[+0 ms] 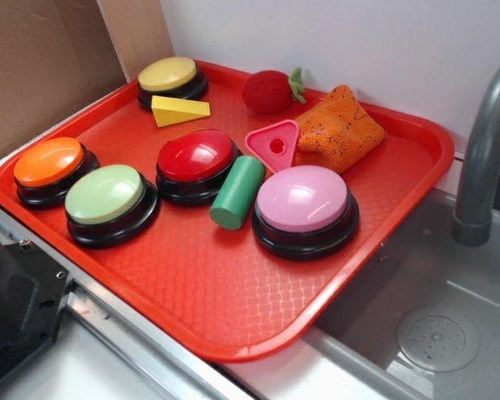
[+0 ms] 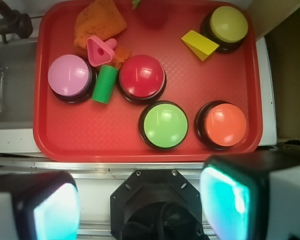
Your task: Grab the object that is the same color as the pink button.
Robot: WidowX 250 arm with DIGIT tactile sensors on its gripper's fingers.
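The hot-pink triangle (image 1: 274,144), round-cornered with a raised rim and centre hole, lies on the red tray (image 1: 233,292) between the pink button (image 1: 304,204) and orange cloth (image 1: 340,127). The pincer (image 2: 140,205) hangs wide open, empty, above the counter's edge.

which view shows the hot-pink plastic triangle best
The exterior view: the hot-pink plastic triangle is close, its raised rim and round hole clear. The wrist view shows it smaller from above, wedged among the neighbouring objects.

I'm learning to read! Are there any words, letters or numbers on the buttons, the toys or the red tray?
None. No words, letters or numbers show in either view: the pink button, the other buttons, the pink triangle and the red tray are all plain.
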